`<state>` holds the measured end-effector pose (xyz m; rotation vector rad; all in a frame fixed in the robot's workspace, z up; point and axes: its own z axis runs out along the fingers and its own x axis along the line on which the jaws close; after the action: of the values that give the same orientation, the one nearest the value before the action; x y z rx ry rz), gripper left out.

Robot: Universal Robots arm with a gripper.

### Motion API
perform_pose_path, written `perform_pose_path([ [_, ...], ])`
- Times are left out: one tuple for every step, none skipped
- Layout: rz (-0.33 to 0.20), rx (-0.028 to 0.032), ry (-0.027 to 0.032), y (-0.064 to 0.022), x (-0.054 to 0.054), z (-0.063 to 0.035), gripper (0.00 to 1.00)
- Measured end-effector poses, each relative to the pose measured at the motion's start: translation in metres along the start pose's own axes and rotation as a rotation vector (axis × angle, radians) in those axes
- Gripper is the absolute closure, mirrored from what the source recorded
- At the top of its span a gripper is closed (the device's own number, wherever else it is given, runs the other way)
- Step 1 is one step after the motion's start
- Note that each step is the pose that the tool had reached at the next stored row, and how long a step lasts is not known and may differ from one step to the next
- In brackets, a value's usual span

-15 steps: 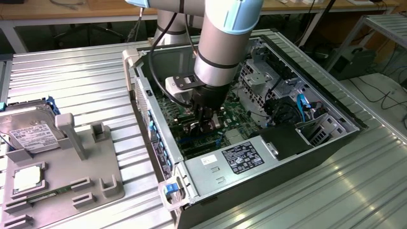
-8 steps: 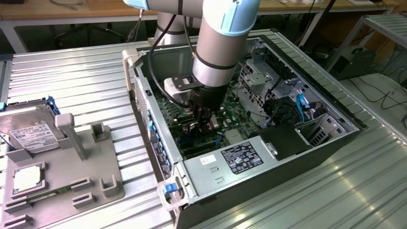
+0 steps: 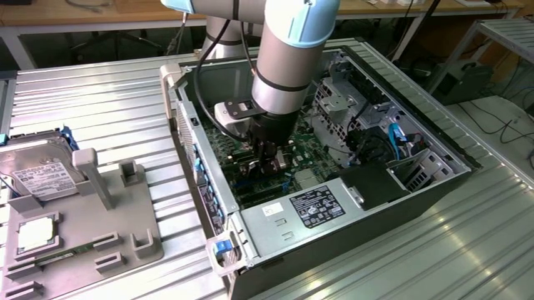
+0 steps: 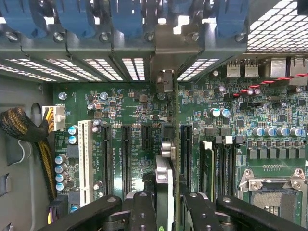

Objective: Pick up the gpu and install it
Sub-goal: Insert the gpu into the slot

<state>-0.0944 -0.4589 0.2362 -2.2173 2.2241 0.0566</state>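
Note:
The gpu (image 4: 164, 171) stands edge-on over the green motherboard (image 4: 134, 110) inside the open computer case (image 3: 209, 206). Its silver bracket (image 4: 164, 79) reaches the rear slot openings of the case. My gripper (image 4: 166, 209) is shut on the card, with one black finger (image 4: 143, 211) on each side of it. The long black expansion slots (image 4: 126, 159) lie beside the card, and whether its edge sits in a slot is hidden. In the exterior view my gripper (image 3: 265, 159) is lowered deep into the case with the dark card (image 3: 254, 167) between its fingers.
A grey tray (image 3: 125, 219) on the exterior view's left holds a silver hard drive (image 3: 37, 172), a processor chip (image 3: 37, 232) and a green memory stick (image 3: 67, 253). Inside the case are a braided cable bundle (image 4: 19, 125), a processor socket (image 4: 274, 192) and a labelled power supply (image 3: 317, 205).

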Motion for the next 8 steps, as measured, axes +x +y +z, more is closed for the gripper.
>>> perform_pose_path([
  [0.000, 0.0000, 0.0000, 0.0000, 0.0000, 0.0000, 0.72],
  [0.000, 0.0000, 0.0000, 0.0000, 0.0000, 0.0000, 0.72],
  [0.000, 0.0000, 0.0000, 0.0000, 0.0000, 0.0000, 0.72],
  [0.000, 0.0000, 0.0000, 0.0000, 0.0000, 0.0000, 0.72],
  [0.000, 0.0000, 0.0000, 0.0000, 0.0000, 0.0000, 0.72],
  [0.000, 0.0000, 0.0000, 0.0000, 0.0000, 0.0000, 0.72],
  [0.000, 0.0000, 0.0000, 0.0000, 0.0000, -0.0001, 0.72],
  [0.000, 0.0001, -0.0001, 0.0000, 0.0000, -0.0003, 0.72],
])
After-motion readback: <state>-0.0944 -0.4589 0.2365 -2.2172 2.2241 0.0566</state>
